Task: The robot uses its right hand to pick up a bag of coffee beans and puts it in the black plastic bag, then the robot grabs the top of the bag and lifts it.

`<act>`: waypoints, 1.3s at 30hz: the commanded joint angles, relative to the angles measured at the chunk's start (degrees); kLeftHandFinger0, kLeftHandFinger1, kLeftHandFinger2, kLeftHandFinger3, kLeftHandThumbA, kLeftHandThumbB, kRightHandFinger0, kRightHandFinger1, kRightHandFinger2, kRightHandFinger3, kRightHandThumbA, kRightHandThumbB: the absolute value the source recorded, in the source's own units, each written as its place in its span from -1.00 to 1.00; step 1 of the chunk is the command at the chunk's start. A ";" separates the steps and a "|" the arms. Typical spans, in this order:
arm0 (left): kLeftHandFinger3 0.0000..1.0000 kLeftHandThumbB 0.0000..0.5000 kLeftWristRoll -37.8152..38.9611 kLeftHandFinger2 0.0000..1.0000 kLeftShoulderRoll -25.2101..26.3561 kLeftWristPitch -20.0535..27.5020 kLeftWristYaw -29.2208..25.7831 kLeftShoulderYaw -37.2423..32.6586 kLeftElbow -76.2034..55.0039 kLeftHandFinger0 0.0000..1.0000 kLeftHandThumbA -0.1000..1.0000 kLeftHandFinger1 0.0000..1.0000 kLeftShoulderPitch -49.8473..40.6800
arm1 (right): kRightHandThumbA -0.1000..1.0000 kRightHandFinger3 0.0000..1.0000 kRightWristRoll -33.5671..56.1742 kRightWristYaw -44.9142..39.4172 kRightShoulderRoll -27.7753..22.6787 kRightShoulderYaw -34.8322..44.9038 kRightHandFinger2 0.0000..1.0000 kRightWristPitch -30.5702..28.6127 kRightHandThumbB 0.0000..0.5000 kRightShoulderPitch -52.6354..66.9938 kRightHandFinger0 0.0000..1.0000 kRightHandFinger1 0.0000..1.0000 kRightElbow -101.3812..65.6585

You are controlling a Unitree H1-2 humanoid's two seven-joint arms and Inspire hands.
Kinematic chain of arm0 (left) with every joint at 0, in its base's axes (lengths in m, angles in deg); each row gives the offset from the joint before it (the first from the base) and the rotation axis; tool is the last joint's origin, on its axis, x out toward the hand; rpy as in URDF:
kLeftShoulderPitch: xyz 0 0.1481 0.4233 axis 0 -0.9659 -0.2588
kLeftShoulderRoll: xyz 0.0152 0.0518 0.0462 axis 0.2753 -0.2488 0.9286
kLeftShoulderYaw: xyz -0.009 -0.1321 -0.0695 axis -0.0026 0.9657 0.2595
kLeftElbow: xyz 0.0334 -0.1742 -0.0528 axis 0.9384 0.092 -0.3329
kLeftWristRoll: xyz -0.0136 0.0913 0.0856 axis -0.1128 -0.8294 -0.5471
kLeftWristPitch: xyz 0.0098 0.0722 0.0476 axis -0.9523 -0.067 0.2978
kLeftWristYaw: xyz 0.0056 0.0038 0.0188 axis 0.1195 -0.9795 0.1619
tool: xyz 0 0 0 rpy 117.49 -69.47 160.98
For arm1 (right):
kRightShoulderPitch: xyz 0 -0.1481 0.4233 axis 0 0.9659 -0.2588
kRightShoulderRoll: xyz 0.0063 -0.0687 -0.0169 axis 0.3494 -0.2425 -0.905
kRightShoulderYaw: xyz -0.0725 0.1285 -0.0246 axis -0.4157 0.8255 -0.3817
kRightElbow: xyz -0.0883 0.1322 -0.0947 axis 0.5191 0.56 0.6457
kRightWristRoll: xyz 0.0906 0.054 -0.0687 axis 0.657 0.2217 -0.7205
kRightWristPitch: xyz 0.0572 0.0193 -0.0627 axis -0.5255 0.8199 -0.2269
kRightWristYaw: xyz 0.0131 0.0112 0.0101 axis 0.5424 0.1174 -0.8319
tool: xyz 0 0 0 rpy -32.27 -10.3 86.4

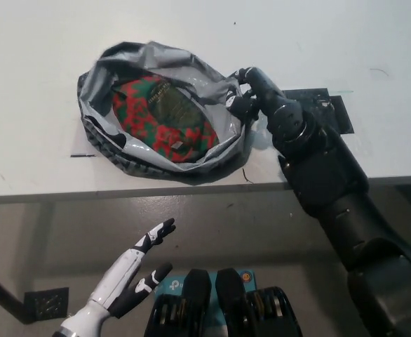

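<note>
The black plastic bag [121,158] lies open on the white table [37,70], its grey inner lining showing. Inside it rests the red and green coffee bean bag [160,116]. My black right hand [246,95] is at the bag's right rim, its fingers closed on the grey edge there. My white left hand [132,270] hangs below the table's front edge at lower left, open and holding nothing.
A black square patch [314,105] lies on the table just right of my right forearm. The table's front edge [121,193] runs across the middle of the view, with grey floor below it.
</note>
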 commanded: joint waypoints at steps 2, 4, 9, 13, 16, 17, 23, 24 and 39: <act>1.00 -0.12 1.26 1.00 0.60 1.99 0.40 0.38 -0.22 1.00 0.91 1.00 0.85 | -1.00 0.68 24.83 0.18 4.68 22.32 0.42 8.87 -0.38 -9.41 -1.00 -0.43 -1.92; 1.00 -0.12 0.88 1.00 0.67 1.88 0.28 0.40 -0.22 0.99 0.92 1.00 0.91 | -1.00 0.39 27.97 0.36 5.59 25.52 0.36 8.87 -0.34 -10.73 -1.00 -0.54 -1.87; 1.00 -0.14 0.98 1.00 0.69 1.19 0.41 0.52 -0.70 0.90 0.92 0.96 1.00 | -1.00 0.07 33.91 -0.30 7.81 29.79 0.29 8.87 -0.47 -13.95 -1.00 -0.70 -3.19; 1.00 -0.11 1.67 1.00 0.46 0.60 0.55 0.64 -0.72 0.86 0.91 0.94 0.79 | -1.00 0.45 36.84 -0.71 9.32 29.67 0.29 8.87 -0.29 -15.74 -1.00 -0.71 -5.40; 1.00 -0.08 1.71 1.00 0.44 0.34 0.61 0.62 -0.89 0.85 0.91 0.94 0.70 | -1.00 0.74 38.82 0.15 10.12 28.72 0.22 8.87 -0.45 -16.85 -1.00 -0.79 -6.58; 1.00 -0.07 1.60 1.00 0.42 0.05 0.60 0.63 -1.04 0.85 0.92 0.94 0.66 | -1.00 1.00 39.94 0.35 10.43 28.21 0.20 8.87 -0.59 -17.09 -1.00 -0.82 -7.34; 1.00 -0.12 0.97 1.00 0.61 1.22 0.37 0.50 -0.34 0.77 0.94 0.91 1.06 | -1.00 0.43 45.41 4.25 12.08 23.50 0.10 8.87 -0.51 -19.85 -1.00 -0.91 -12.31; 1.00 -0.12 1.05 1.00 0.59 1.29 0.36 0.52 -0.27 0.77 0.93 0.90 1.08 | -1.00 0.48 46.00 4.75 12.11 22.93 0.09 8.87 -0.52 -20.30 -1.00 -0.91 -12.56; 1.00 -0.12 0.90 1.00 0.11 0.63 0.17 0.49 -0.58 0.75 0.87 0.89 1.16 | -1.00 1.00 61.79 16.62 10.82 20.13 -0.14 8.87 -0.46 -35.38 -1.00 -1.00 -8.52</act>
